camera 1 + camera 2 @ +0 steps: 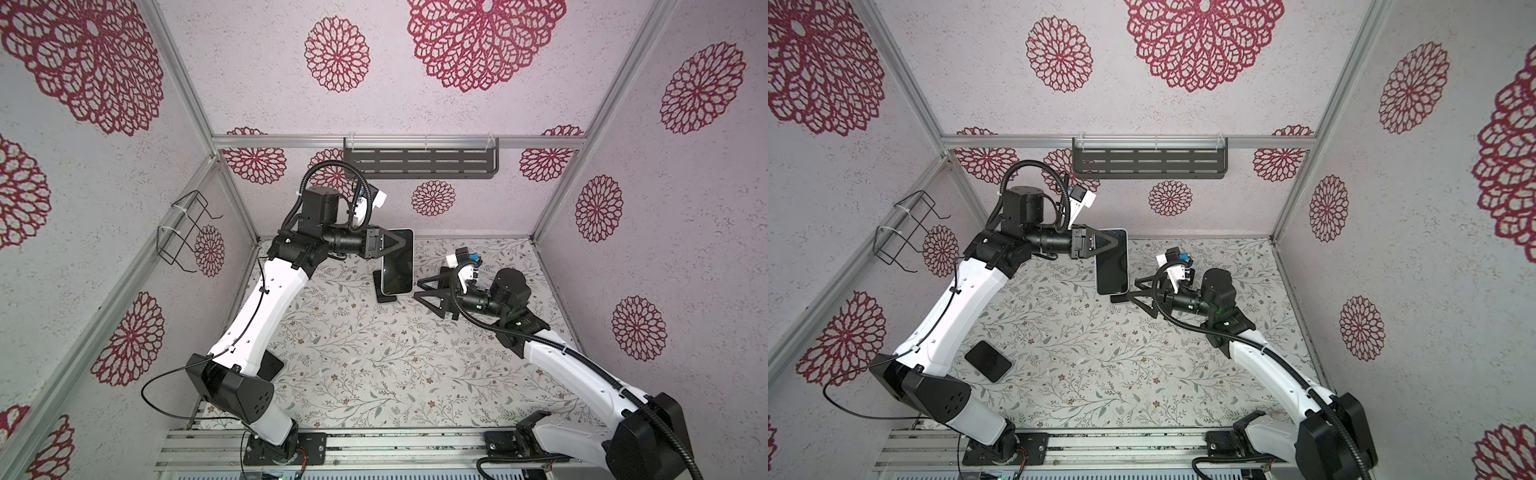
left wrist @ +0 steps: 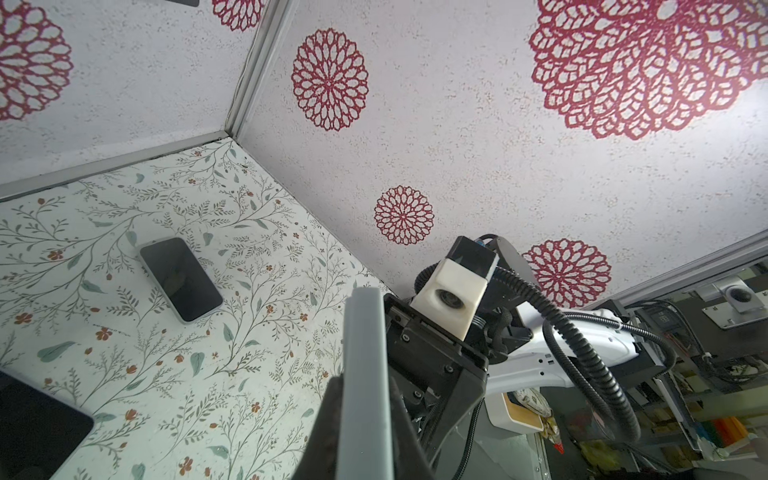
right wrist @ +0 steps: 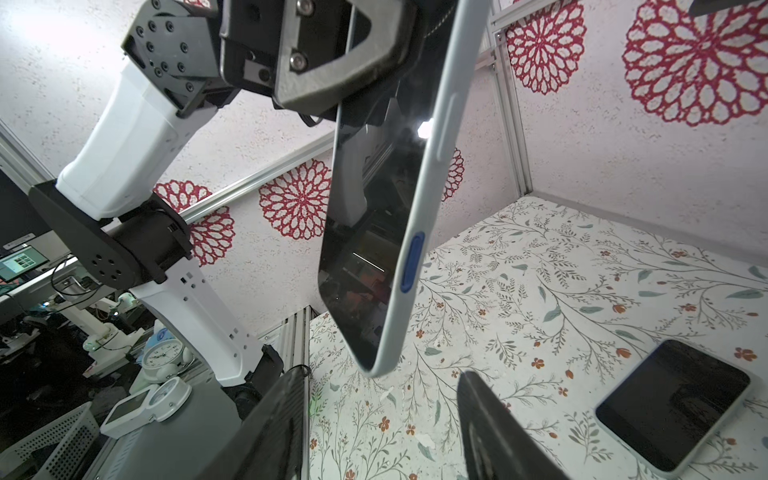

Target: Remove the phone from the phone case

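Observation:
My left gripper [image 1: 400,243] [image 1: 1111,243] is shut on the upper end of the phone [image 1: 400,268] [image 1: 1113,270], holding it tilted above the table. The phone has a dark screen [image 3: 370,232] and sits in a pale grey phone case [image 3: 434,166] with a blue side button. In the left wrist view only the case's grey edge [image 2: 365,374] shows, clamped between the jaws [image 2: 365,415]. My right gripper [image 1: 417,290] [image 1: 1134,293] [image 3: 380,419] stands open just below the phone's lower end. Its fingers [image 3: 270,428] touch nothing.
A second phone with a pale rim [image 1: 384,298] [image 3: 673,403] [image 2: 179,278] lies flat on the floral table under the held one. A black phone [image 1: 988,360] lies by the left arm's base. A slotted shelf [image 1: 419,162] and a wire rack [image 1: 187,232] hang on the walls.

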